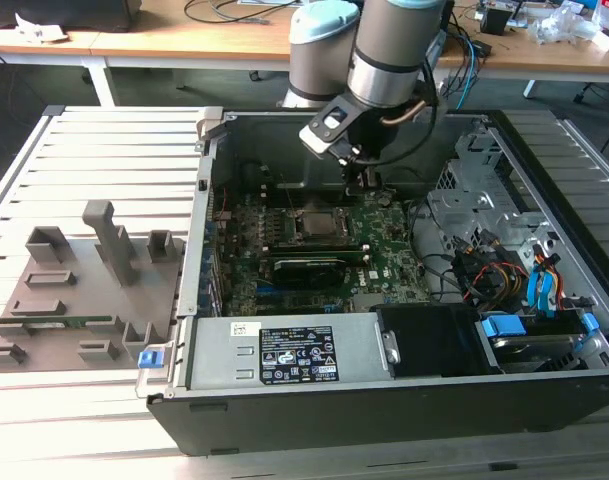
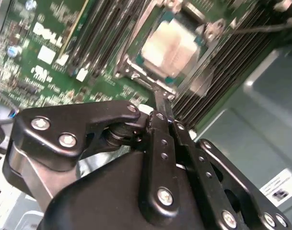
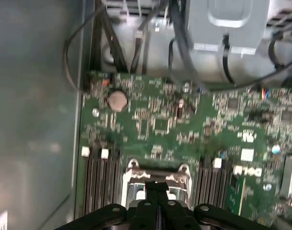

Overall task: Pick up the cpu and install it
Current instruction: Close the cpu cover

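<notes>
Fig.: My gripper was clenched empty, the cpu just ahead already seated in its socket.

Arm angled steeply downward, end effector fingers tight together.

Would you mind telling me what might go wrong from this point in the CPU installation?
1. The gripper, shut, sits right at the edge of the socket frame; a slip could scrape the motherboard or the memory slots.
2. The cpu lies in the socket; a knock to the frame might shift it.
</notes>
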Controlling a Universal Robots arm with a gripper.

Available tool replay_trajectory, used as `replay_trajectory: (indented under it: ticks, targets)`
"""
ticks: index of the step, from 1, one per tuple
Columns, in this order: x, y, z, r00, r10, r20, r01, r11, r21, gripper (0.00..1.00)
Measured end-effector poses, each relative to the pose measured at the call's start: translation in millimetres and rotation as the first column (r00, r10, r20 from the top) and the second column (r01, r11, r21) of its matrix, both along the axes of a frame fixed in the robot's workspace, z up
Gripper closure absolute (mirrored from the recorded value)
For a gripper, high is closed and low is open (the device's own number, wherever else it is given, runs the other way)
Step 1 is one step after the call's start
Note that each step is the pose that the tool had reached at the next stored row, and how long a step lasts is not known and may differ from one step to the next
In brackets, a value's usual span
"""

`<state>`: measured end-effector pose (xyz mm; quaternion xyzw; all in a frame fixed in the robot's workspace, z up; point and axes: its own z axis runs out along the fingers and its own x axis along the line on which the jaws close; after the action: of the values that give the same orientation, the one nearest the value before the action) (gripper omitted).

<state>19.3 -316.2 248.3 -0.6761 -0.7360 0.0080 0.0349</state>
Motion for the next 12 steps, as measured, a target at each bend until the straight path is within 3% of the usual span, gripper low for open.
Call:
replay_trajectory:
  ticks: [2, 5, 7, 10, 12]
  targets:
    - [-8.6, 0.0, -1.8, 1.0000, 0.001, 0.0001, -0.001, 1.0000, 0.0022, 0.89]
    - [-31.2, 0.0, -9.9, 1.0000, 0.004, 0.0002, -0.004, 1.0000, 0.0054, 0.89]
    - [-36.9, -0.1, -13.7, 1.0000, 0.006, 0.0002, -0.006, 1.0000, 0.0053, 0.89]
    - [-48.2, -1.2, -27.4, 0.9999, 0.016, 0.0001, -0.016, 0.9999, 0.0054, 0.89]
    - [-49.2, -1.3, -34.7, 0.9998, 0.019, 0.0002, -0.019, 0.9998, 0.0054, 0.89]
